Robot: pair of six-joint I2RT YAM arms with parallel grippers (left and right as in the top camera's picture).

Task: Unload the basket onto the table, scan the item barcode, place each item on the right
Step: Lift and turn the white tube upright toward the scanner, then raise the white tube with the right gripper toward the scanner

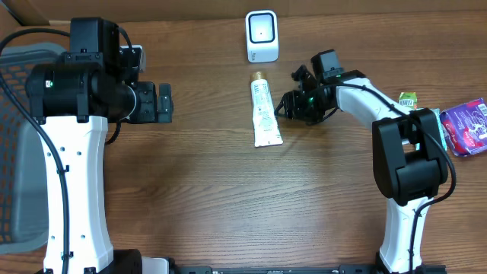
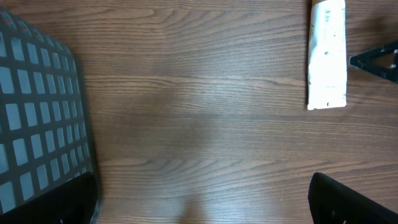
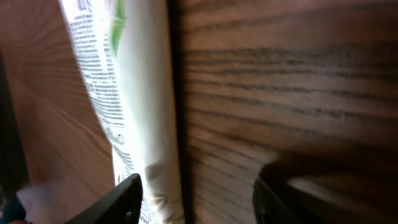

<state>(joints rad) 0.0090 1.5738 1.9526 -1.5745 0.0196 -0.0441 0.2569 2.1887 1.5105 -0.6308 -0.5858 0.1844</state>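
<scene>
The item, a white tube (image 1: 264,113) with a gold cap and small print, lies flat on the wooden table below the white scanner (image 1: 262,36). My right gripper (image 1: 291,103) sits low at the tube's right side. In the right wrist view its jaws (image 3: 196,202) stand apart, and the tube (image 3: 134,106) rests on the wood against the left finger, not clamped. My left gripper (image 1: 163,103) hovers well left of the tube, open and empty. The left wrist view shows its gripper (image 2: 202,208), the tube (image 2: 328,56) at top right and bare wood between the fingers.
A grey mesh basket (image 1: 19,137) stands at the left edge and also shows in the left wrist view as the basket (image 2: 37,112). A purple packet (image 1: 468,125) and a small green item (image 1: 408,99) lie at the far right.
</scene>
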